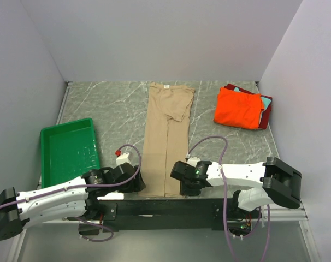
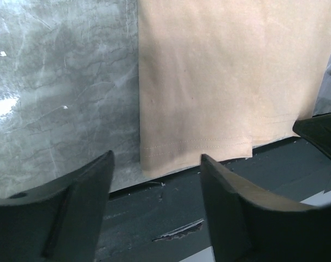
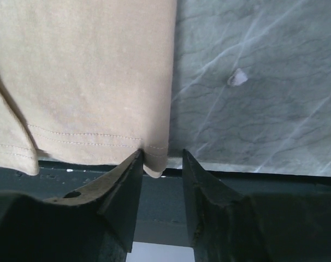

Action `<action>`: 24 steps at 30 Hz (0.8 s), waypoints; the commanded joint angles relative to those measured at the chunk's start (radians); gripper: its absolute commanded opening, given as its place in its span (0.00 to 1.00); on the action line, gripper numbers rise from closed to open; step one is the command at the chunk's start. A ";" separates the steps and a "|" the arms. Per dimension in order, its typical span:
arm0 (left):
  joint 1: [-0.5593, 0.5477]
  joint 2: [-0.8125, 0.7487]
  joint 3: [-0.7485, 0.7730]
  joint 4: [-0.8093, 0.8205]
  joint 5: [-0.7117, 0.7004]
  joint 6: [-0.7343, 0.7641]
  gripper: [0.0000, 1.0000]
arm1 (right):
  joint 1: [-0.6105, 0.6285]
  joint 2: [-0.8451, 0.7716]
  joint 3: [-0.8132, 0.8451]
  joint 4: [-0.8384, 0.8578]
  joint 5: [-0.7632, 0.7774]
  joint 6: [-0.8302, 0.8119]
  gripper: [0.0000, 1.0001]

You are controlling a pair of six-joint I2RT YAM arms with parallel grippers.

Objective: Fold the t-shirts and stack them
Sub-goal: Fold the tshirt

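Tan cloth fills the middle of the grey marbled table [image 1: 116, 109], where the tan t-shirt [image 1: 166, 139] lies flat. It is folded lengthwise into a long narrow strip, with its collar at the far end and its stitched hem at the near edge. There the hem meets the dark bar [image 1: 165, 203] that runs along the front of the table. The left gripper [image 1: 135, 182] sits low at the hem's near left corner. In the left wrist view its fingers [image 2: 89, 185] stand wide apart, gripping nothing, and the corner of the hem shows in the gap beyond their tips. The right gripper [image 1: 182, 183] sits at the near right corner. In the right wrist view its jaws are drawn close but not pressed together. That corner of the hem lies between them, against the left finger [image 3: 130, 174], and a sliver of space shows on the other side. At the far right of the table, well apart from both arms, is a stack of folded garments: an orange shirt [image 1: 239, 107] on top, a dark red shirt [image 1: 267, 109] peeking out beneath, and an edge of a teal shirt [image 1: 237, 89] at the far side. A green tray [image 1: 67, 150] sits on the near left of the table, beside the left arm.
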State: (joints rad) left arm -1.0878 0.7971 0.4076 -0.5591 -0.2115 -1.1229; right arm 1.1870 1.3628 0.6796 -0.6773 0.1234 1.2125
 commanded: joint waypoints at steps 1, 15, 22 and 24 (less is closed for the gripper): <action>0.003 0.008 -0.004 0.007 0.009 -0.009 0.68 | 0.016 0.001 -0.028 0.038 -0.022 0.024 0.41; 0.002 0.057 -0.030 0.001 0.041 -0.055 0.49 | 0.022 0.005 -0.055 0.074 -0.054 0.005 0.08; 0.002 0.077 -0.047 0.001 0.041 -0.071 0.39 | 0.022 0.009 -0.046 0.073 -0.051 0.001 0.08; 0.002 0.082 -0.049 0.001 0.035 -0.074 0.37 | 0.022 0.007 -0.048 0.073 -0.051 0.001 0.08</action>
State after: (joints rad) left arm -1.0878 0.8726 0.3676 -0.5617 -0.1741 -1.1759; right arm 1.1954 1.3613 0.6598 -0.5911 0.0692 1.2144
